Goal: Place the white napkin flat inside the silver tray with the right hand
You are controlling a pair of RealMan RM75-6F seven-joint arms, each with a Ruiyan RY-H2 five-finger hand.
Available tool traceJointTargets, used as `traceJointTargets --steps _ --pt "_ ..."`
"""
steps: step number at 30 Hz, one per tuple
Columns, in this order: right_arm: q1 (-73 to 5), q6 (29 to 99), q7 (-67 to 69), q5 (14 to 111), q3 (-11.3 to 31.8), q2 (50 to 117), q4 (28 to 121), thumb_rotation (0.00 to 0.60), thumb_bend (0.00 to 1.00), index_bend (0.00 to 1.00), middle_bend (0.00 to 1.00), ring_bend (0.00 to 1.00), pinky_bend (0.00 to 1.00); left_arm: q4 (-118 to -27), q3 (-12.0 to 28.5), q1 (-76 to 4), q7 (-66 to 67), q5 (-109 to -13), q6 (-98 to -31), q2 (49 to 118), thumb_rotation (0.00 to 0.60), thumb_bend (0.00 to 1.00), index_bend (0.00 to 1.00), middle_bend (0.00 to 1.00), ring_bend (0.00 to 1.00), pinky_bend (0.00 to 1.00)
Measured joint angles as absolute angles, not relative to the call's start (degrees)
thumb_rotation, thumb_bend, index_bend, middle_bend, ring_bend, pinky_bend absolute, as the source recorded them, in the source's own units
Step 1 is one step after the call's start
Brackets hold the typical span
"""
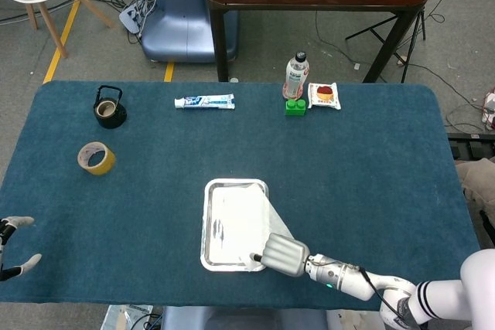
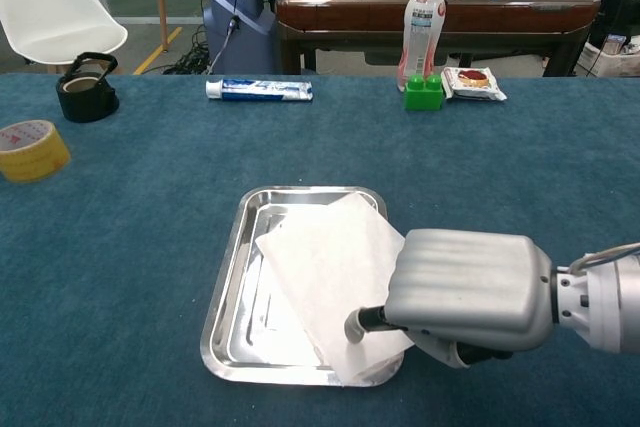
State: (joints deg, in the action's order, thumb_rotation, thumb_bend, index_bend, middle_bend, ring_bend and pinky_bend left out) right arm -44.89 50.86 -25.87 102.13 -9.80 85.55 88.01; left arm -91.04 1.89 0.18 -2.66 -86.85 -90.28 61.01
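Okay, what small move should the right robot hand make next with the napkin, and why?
Probably nudge the white napkin leftward into the silver tray. Its right corner overhangs the tray's right rim, under the right robot hand, so it is not yet flat inside.

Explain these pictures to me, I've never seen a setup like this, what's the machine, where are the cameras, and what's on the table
This is a two-armed robot with mechanical hands, steered remotely by a person. One picture looks down from its head; the other looks forward from its chest.

The grey block low in both views is the right hand, seen from its back, over the near right corner of a white napkin. The napkin lies in a silver tray, skewed, with that corner hanging over the rim. Whether the hand holds it cannot be told, as the hand hides its own fingers.

The left hand rests at the table's left edge, fingers apart, holding nothing.

Also on the blue table: yellow tape, a black kettle, toothpaste, a bottle, a green block and a wrapped snack.
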Motion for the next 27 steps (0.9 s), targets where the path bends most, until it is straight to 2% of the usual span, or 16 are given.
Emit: traceJointTargets --steps 27 --pt "-44.7 48.0 -26.3 101.2 -7.9 90.1 85.7 0.600 1.00 0.28 1.00 0.98 1.00 -91.1 1.9 0.4 -3.2 -87.0 -90.7 60.7 0.600 0.11 0.33 0.36 0.30 0.49"
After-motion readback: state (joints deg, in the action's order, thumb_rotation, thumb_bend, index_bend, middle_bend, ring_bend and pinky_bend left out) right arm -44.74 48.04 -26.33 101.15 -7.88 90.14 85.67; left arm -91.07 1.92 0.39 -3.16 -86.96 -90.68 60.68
